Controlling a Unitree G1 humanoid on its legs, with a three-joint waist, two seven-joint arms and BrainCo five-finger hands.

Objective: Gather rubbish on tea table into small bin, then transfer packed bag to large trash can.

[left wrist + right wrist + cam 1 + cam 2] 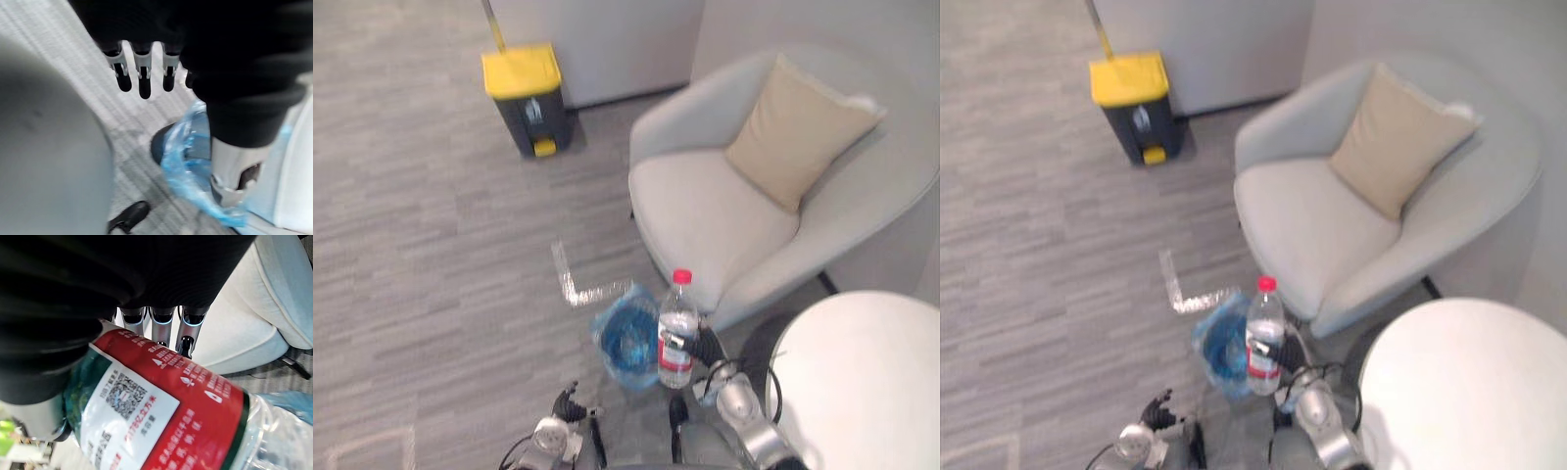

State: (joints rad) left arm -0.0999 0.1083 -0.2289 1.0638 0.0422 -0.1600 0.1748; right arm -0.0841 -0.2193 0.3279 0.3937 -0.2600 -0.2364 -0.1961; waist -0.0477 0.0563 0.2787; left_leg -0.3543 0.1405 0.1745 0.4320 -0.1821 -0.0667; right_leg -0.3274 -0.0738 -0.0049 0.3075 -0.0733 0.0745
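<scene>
A clear plastic bottle (677, 331) with a red cap and red label stands upright in the air, with my right hand (708, 351) shut on its lower half. In the right wrist view the fingers (159, 328) curl behind the bottle's label (161, 401). The bottle hangs at the right rim of the small bin (625, 348), which is lined with a blue bag and stands on the floor. My left hand (566, 406) hangs low to the left of the bin, fingers (142, 81) relaxed and holding nothing. The blue bag (188, 161) shows just past them.
The white round tea table (862, 382) is at the lower right. A grey armchair (705, 215) with a beige cushion (798, 127) stands behind the bin. The large yellow-lidded trash can (527, 96) sits far back left by the wall. An L-shaped silver tape mark (576, 284) lies on the carpet.
</scene>
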